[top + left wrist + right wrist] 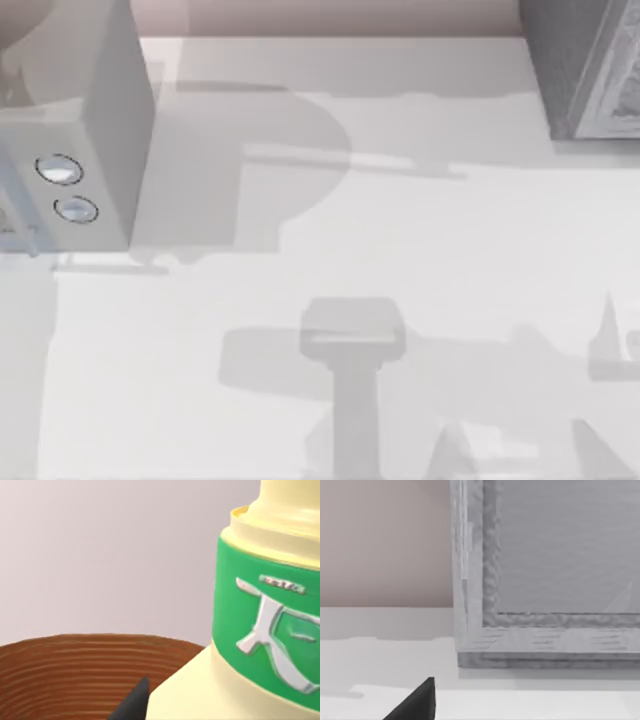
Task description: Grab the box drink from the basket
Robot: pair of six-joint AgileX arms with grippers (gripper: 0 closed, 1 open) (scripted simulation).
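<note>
From above, the white table (420, 240) carries a grey appliance with two round knobs (75, 140) at its left edge and a grey cabinet (585, 65) at the far right corner.

The left wrist view adds a cream bottle with a green label (260, 630), very close in front of the left gripper's dark fingertip (132, 705), with the brown ribbed basket (65, 670) around and behind it. No box drink is identifiable here.

The right wrist view has one dark fingertip (417, 702) low over the table, the grey cabinet (545, 580) ahead. Neither gripper's opening can be told
</note>
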